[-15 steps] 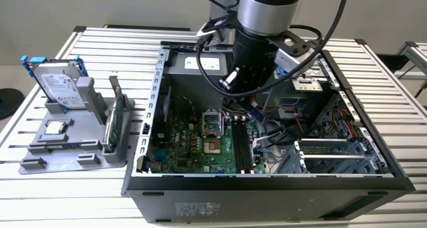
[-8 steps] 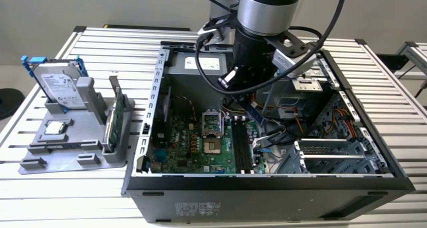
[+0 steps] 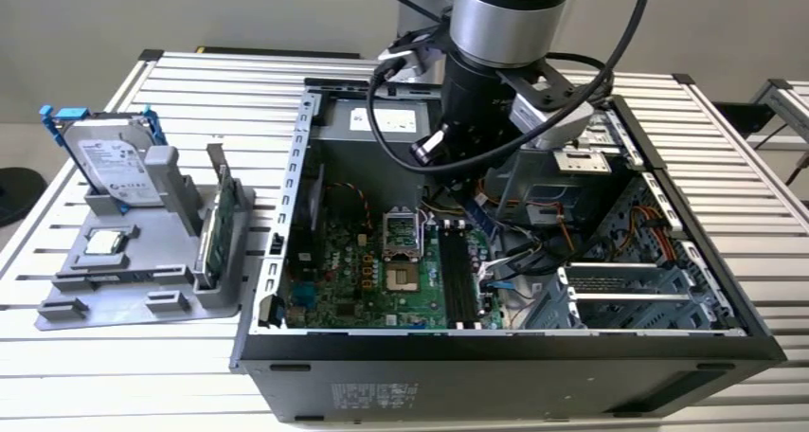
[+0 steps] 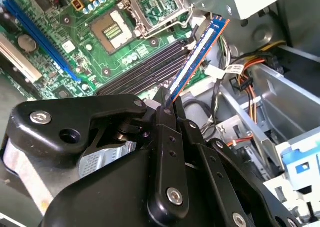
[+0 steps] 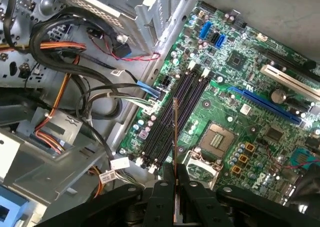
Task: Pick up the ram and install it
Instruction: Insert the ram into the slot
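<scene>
The ram (image 4: pixel 196 57) is a slim blue-black stick, and my gripper (image 4: pixel 165 105) is shut on its near end. Edge-on in the first wrist view, the ram (image 5: pixel 175 137) hangs just above the black memory slots (image 5: pixel 181 103) and is turned at an angle to them, not seated. My gripper (image 5: pixel 175 181) clamps it from both sides. In the exterior view the arm reaches down into the open computer case (image 3: pixel 291 214), with the gripper (image 3: pixel 461 171) over the motherboard (image 3: pixel 367 271) above the memory slots (image 3: pixel 456 276). The slots (image 4: pixel 145 64) stand bare.
Bundled cables (image 5: pixel 85 94) and a metal drive cage (image 3: pixel 563 171) crowd the side of the slots. The CPU socket (image 3: pixel 400 231) lies on the other side. Outside the case, a grey holder (image 3: pixel 139 295) carries a silver hard drive (image 3: pixel 114 162) and a green card (image 3: pixel 218 228).
</scene>
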Robot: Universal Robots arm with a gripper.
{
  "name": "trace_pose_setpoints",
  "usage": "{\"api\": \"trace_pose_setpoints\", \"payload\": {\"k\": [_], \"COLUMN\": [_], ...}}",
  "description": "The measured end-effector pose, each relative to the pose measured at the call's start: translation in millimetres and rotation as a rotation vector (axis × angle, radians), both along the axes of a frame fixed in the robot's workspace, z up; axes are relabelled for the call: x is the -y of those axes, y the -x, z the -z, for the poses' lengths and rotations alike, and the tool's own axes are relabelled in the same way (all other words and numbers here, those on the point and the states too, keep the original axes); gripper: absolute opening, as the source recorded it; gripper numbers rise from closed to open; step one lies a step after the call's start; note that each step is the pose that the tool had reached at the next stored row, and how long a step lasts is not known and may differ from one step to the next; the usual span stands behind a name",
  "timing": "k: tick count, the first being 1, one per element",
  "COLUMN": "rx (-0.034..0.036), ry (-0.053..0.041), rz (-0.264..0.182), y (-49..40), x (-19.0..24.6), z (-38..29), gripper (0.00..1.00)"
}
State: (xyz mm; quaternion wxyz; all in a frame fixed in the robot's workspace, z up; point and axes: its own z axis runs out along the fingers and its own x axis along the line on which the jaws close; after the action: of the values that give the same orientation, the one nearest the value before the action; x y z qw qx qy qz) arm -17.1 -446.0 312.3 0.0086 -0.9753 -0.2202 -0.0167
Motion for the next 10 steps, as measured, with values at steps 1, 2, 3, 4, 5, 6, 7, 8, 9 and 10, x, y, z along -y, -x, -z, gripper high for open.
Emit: {"api": "trace_pose_setpoints", "payload": {"k": [1,2,3,4,5,6,7,8,9,10], "rx": [-0.0001,0.0000,0.0000,0.0000,0.0000,0.0000,0.0000,-0.0001,0.0000,0.0000], "ry": [0.0000,-0.0001,-0.0001,-0.0002,-0.0003,-0.0003,-0.0004,-0.0004,-0.0005,-0.0005], "rz": [0.012,0.024,0.035,0.048,0.060,0.071,0.083,0.095,0.108,0.121], "y": [0.0,0.0,0.0,0.0,0.0,0.0,0.0,0.0,0.0,0.0], "x": [0.0,0.0,0.0,0.0,0.0,0.0,0.0,0.0,0.0,0.0], "z": [0.0,0.0,0.0,0.0,0.0,0.0,0.0,0.0,0.0,0.0], "gripper": [0.00,0.00,0.00,0.00,0.00,0.00,0.00,0.00,0.00,0.00]}}
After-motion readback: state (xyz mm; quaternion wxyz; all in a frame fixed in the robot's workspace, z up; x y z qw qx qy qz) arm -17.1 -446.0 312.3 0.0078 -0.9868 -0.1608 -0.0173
